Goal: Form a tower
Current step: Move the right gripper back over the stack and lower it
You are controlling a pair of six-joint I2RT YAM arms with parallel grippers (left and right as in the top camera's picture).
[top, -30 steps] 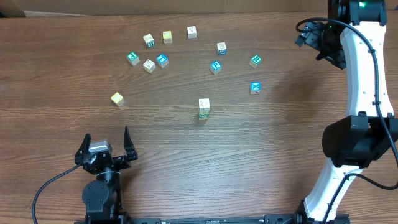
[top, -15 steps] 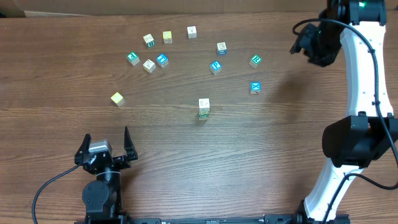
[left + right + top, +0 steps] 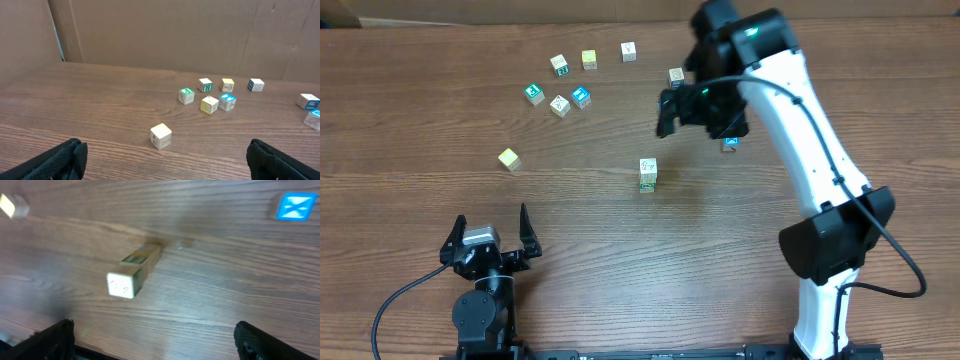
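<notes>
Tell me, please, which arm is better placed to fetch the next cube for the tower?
Right. The right pincer hangs open just beyond the tower, with the blue cube close by in its wrist view. The left pincer, also open, sits at the table's near edge, far from the tower.

Table (image 3: 400,220): brown wood grain, as I see it.
Yellow cube (image 3: 508,158): alone, well apart from the rest.
Green cube (image 3: 533,93), pale cube (image 3: 559,104), blue cube (image 3: 581,97): close together.
Blue X cube (image 3: 296,206): I see it lying flat.
Cardboard wall (image 3: 165,35): behind the table.
</notes>
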